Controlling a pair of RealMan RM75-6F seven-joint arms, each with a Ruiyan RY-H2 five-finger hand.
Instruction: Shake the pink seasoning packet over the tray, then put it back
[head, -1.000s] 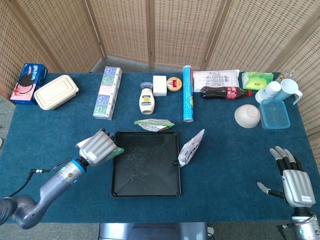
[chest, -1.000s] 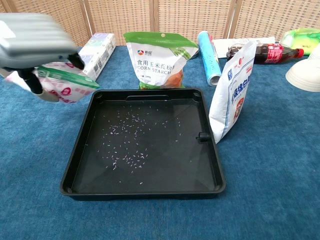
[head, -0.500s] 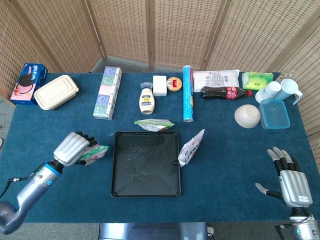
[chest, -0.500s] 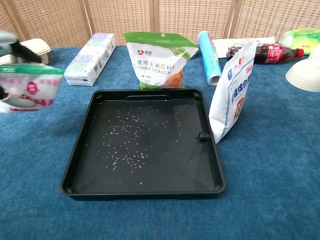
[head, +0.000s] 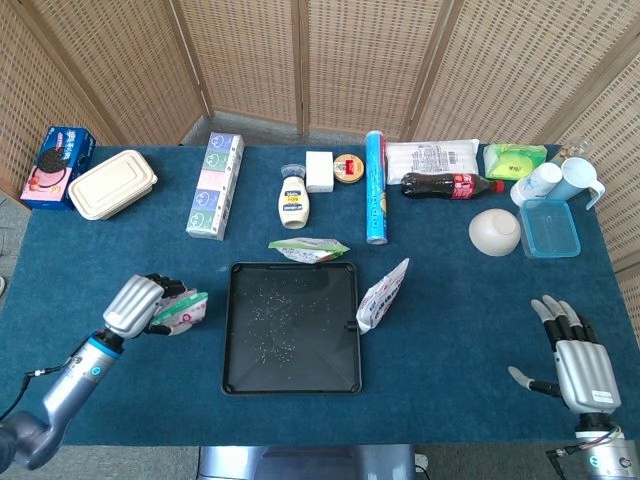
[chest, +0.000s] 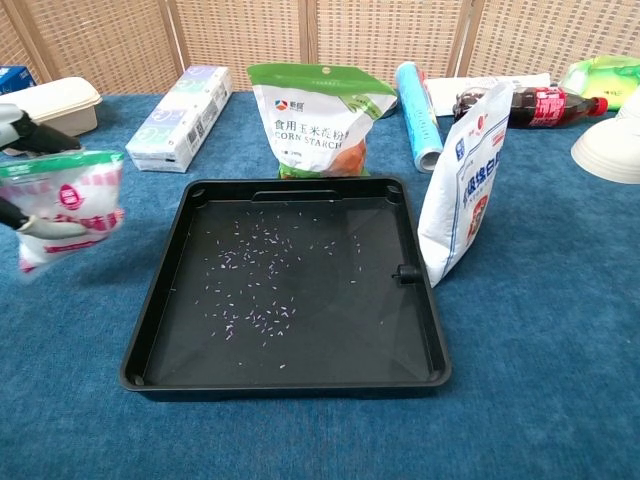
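At frame edge, left hand (chest: 20, 150) cut off, gripping pink packet (chest: 65, 205)

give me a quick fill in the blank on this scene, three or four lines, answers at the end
1. The pink seasoning packet is held by the robot's ____ hand.
2. The packet is to the ____ of the black tray, not above it.
3. The right hand holds ____.
4. The bag standing behind the tray's far edge is labelled corn ____.

Missing words: left; left; nothing; starch
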